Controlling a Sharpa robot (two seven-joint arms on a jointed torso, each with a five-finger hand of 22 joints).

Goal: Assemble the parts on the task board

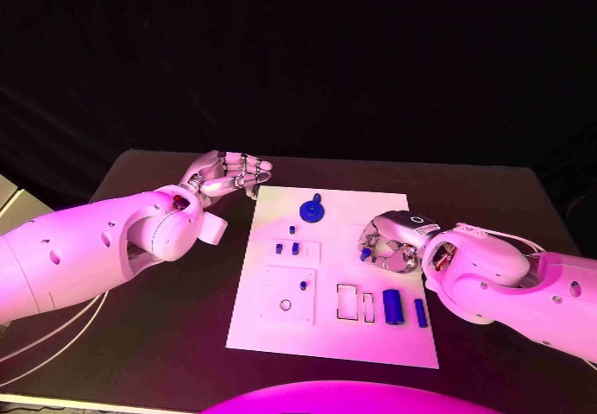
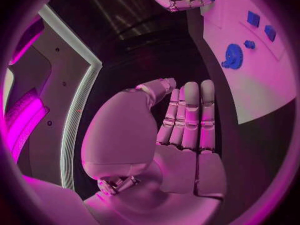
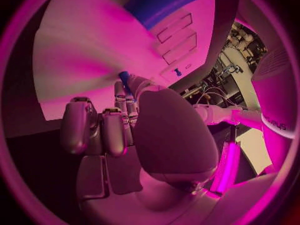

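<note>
The white task board [image 1: 280, 323] lies mid-table. My right hand [image 1: 396, 242] hovers over its right side and pinches a small blue part [image 1: 366, 254] at its fingertips; the right wrist view shows that part [image 3: 124, 78] peeking out above the fingers [image 3: 109, 130]. A round blue gear-like part [image 1: 312, 209] sits near the board's far edge. Two blue bars [image 1: 392, 306] lie near the right front corner. Two small blue pieces [image 1: 287, 248] stand in a recess left of centre. My left hand [image 1: 230, 177] is off the board's far left corner, fingers stretched out and holding nothing.
In the left wrist view the palm and straight fingers [image 2: 187, 120] face the board [image 2: 262, 90], with the gear [image 2: 233, 55] and small blue pieces [image 2: 253, 18] on it. Several rectangular slots [image 1: 356, 303] lie beside the bars. Black table [image 1: 162, 345] surrounds the board.
</note>
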